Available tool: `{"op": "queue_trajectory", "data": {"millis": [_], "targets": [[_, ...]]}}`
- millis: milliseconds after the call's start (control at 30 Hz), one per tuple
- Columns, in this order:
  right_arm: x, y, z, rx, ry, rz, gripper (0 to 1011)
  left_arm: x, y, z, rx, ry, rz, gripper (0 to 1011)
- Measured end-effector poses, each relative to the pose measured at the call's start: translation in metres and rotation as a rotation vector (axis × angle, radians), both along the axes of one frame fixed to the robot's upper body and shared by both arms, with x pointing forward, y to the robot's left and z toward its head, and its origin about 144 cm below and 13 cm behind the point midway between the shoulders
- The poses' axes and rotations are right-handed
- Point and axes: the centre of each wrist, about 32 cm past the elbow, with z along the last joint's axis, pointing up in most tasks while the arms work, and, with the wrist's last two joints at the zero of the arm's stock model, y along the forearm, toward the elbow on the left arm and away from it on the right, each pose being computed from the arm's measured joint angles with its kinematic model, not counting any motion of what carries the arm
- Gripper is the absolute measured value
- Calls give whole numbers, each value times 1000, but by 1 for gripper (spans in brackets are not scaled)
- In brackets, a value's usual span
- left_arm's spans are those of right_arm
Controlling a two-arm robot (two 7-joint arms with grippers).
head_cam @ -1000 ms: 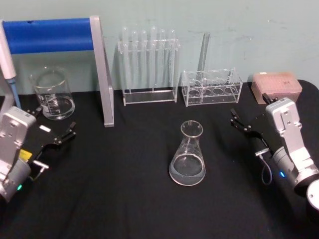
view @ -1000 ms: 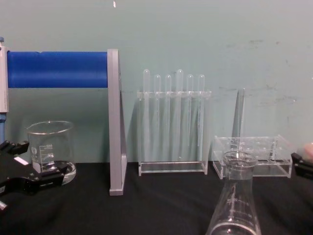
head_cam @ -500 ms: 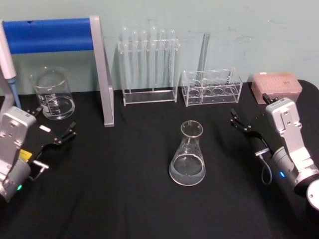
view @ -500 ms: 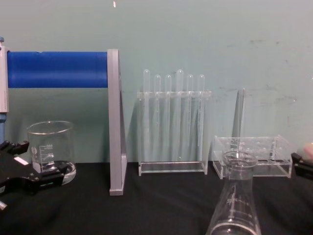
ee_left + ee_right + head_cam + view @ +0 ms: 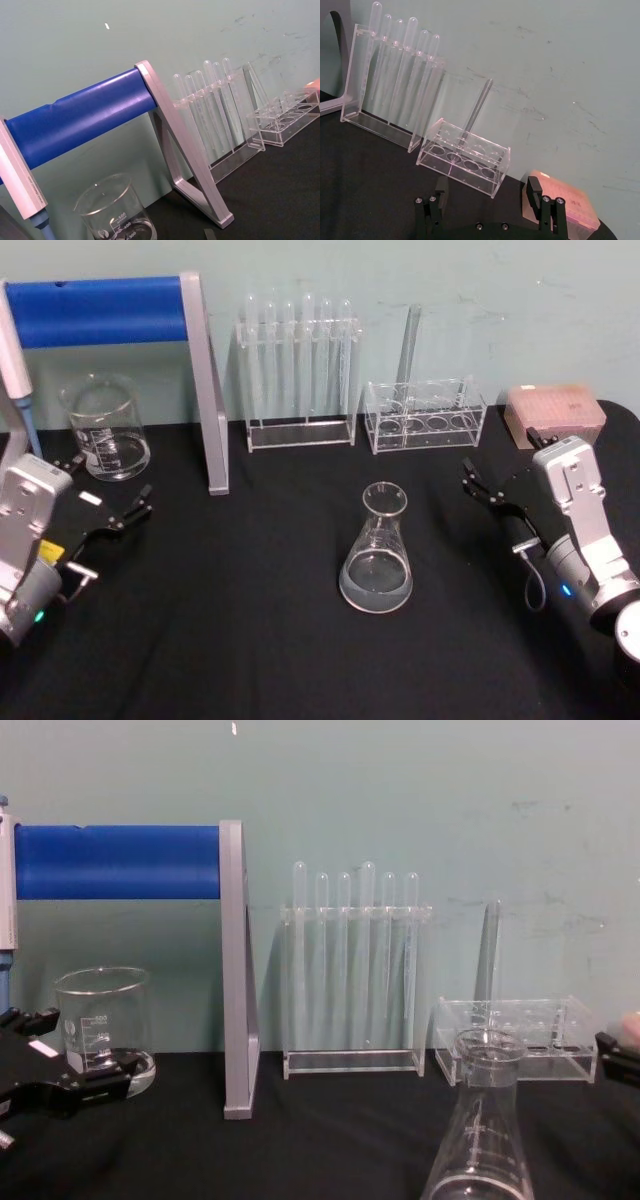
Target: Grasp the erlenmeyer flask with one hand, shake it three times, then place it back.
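Betw. both grippers: erlenmeyer flask [image 5: 377, 553].

Along the bench's far edge I note a glass beaker [image 5: 105, 430] at the left, a blue-barred stand [image 5: 120, 315], a tall tube rack [image 5: 298, 375], a low acrylic rack [image 5: 425, 416] and a pink box [image 5: 555, 410] at the right corner.
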Motion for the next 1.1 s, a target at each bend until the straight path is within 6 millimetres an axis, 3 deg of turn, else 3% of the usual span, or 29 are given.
{"op": "queue_trajectory", "data": {"millis": [1100], "targets": [[0,0,0,0,0,0,1000,0,0,0,0,0,0,1001]]}}
